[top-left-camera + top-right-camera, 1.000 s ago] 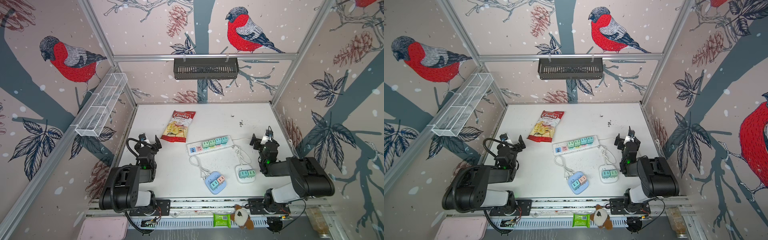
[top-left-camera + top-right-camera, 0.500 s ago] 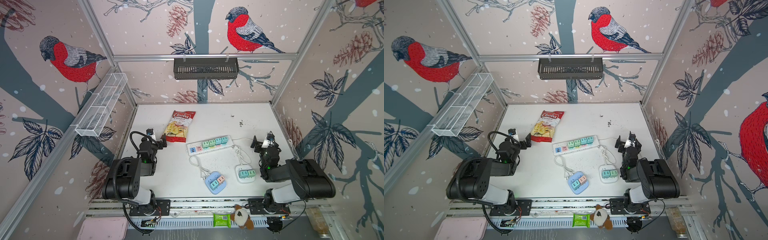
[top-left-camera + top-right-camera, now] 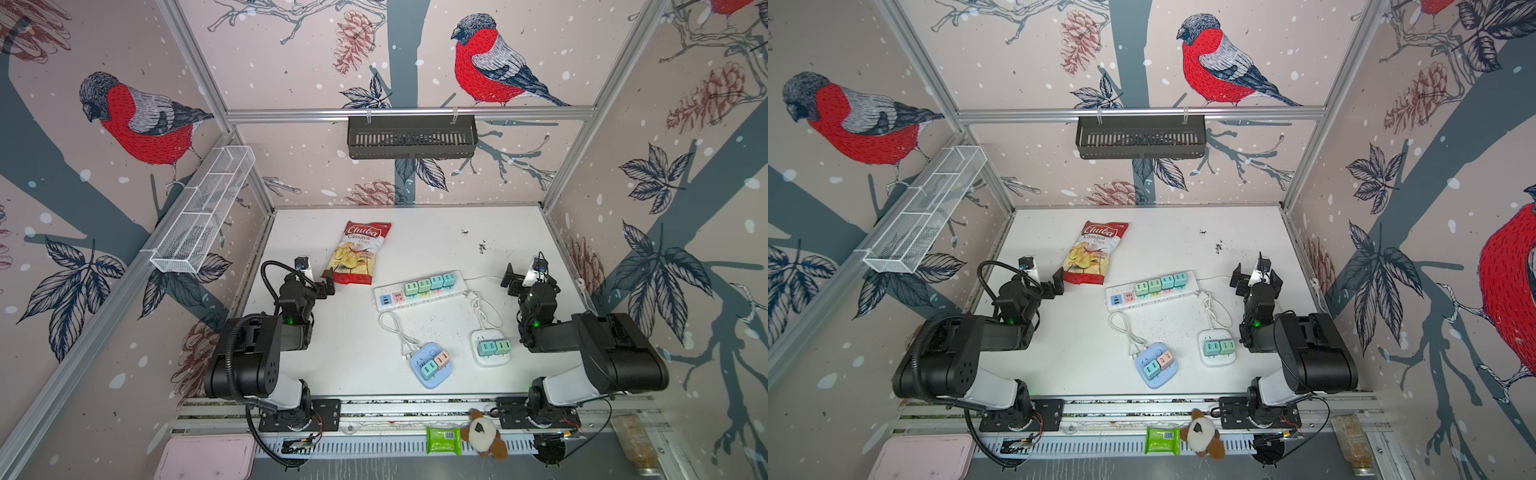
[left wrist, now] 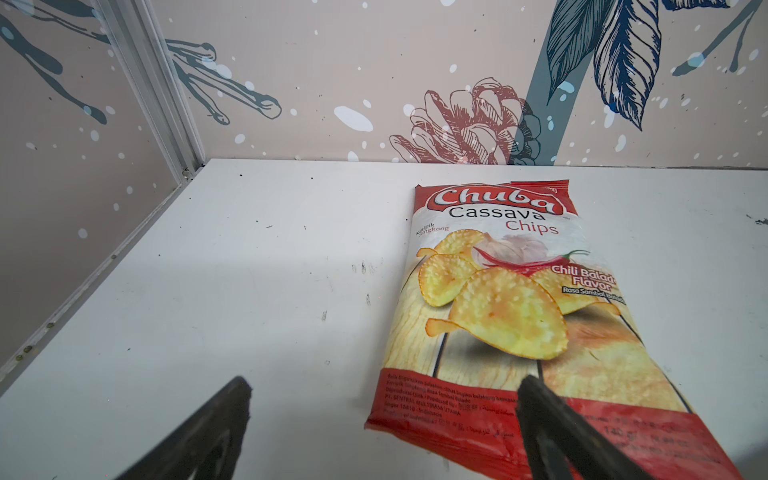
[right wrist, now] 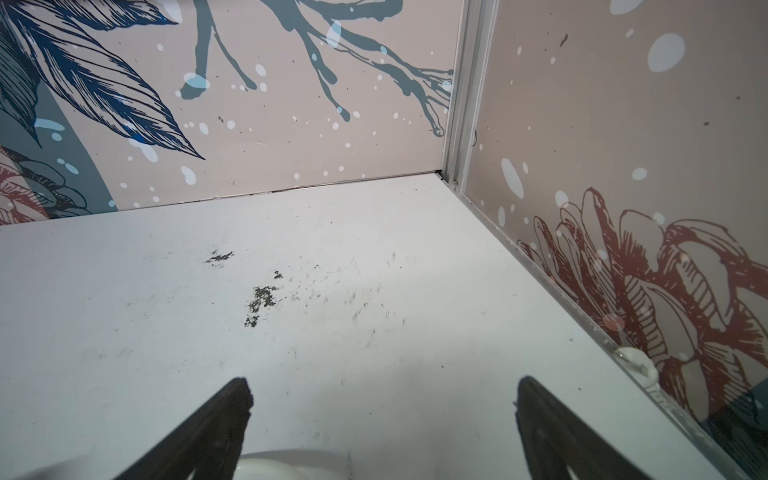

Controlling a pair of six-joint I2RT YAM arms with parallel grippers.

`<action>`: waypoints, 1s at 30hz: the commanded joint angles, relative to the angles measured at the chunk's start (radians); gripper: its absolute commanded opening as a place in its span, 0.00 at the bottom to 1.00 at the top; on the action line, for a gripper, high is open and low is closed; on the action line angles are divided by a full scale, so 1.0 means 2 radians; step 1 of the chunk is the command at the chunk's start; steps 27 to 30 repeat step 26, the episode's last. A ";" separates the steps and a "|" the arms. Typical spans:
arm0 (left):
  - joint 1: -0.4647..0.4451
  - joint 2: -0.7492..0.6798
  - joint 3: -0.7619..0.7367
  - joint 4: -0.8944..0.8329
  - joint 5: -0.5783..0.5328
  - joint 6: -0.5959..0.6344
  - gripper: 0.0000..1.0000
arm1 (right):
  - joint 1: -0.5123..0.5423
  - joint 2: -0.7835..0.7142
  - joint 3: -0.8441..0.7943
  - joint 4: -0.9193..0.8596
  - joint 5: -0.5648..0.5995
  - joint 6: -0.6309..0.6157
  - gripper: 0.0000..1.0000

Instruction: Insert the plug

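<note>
1. The left gripper point(image 4: 384, 388) stands wide open and holds nothing. Its right finger is just at the near corner of the chips bag point(image 4: 498, 311).
2. The right gripper point(image 5: 384, 386) is also wide open and empty, with only bare table point(image 5: 374, 249) ahead of it.
3. The plug point(image 3: 405, 353) lies behind both grippers, toward the bases and to the right of the left one. I judge the left arm somewhat nearer.
4. It lies just beside the blue cube point(image 3: 420, 356). Its pin direction is too small to tell.
5. The power strip point(image 3: 415, 297) lies crosswise between the grippers. The cord point(image 3: 400, 336) loops between strip and plug and may drag.
</note>
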 commanded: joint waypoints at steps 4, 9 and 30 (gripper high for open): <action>0.000 0.000 0.003 0.014 0.003 0.005 0.99 | 0.000 0.000 0.003 0.002 -0.005 0.001 1.00; 0.000 0.000 0.003 0.014 0.002 0.005 0.99 | 0.000 0.000 0.004 0.001 -0.006 0.001 1.00; 0.000 0.000 0.003 0.015 0.002 0.005 0.99 | -0.002 0.000 0.005 0.000 -0.011 0.001 1.00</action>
